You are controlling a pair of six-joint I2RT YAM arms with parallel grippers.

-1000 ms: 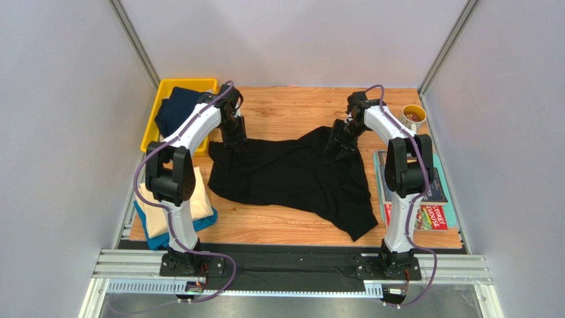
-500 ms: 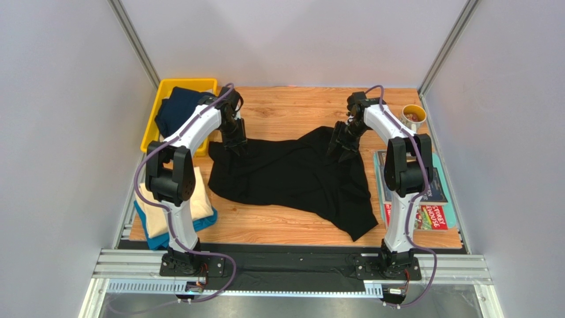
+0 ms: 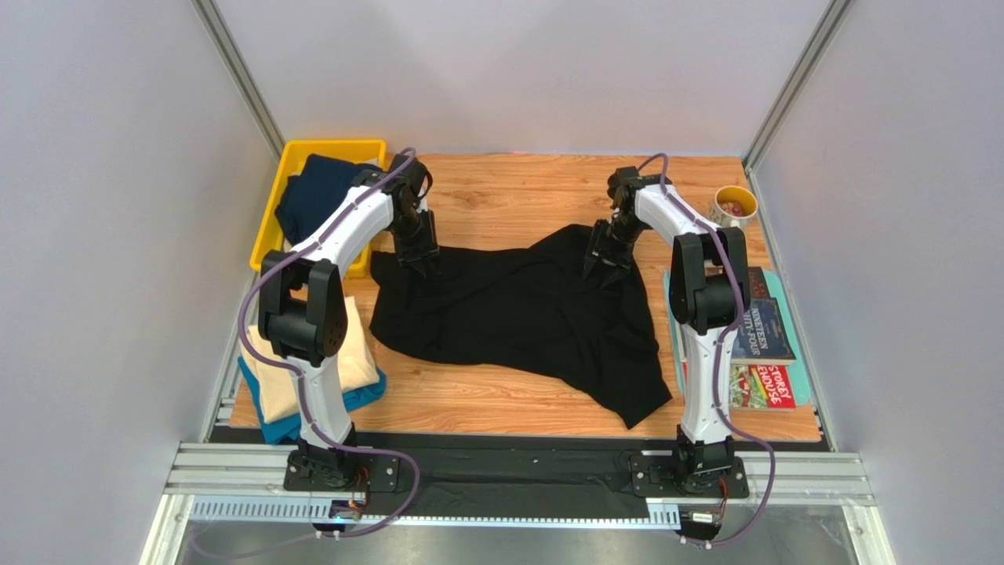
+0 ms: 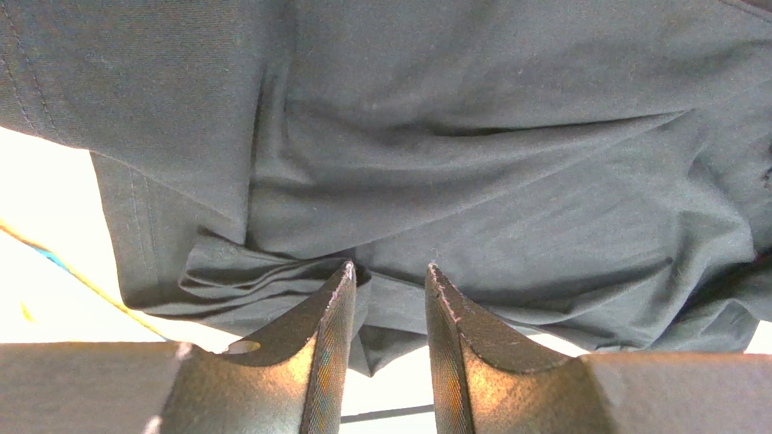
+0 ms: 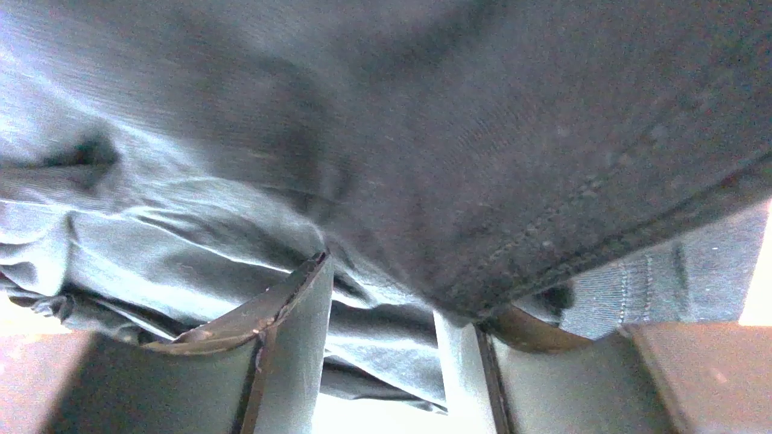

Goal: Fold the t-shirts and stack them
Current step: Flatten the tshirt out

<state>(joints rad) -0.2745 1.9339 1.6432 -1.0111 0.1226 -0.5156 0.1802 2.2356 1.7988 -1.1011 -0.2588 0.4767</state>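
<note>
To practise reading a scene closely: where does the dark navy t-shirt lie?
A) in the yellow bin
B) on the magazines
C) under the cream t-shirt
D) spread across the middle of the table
A: the top view shows the dark navy t-shirt bunched inside the yellow bin at the far left corner, while the black t-shirt is the one spread mid-table.

Table (image 3: pixel 519 194): light wooden top, the grain running left to right.
Bin (image 3: pixel 336 146): yellow plastic, on the table's far left corner.
Cup (image 3: pixel 733 207): small and round, on the table's far right corner; its contents are too small to make out.
Magazines (image 3: pixel 766 353): colourful, lying flat along the table's right edge.
Rail (image 3: pixel 530 509): silver metal, along the table's near edge.
</note>
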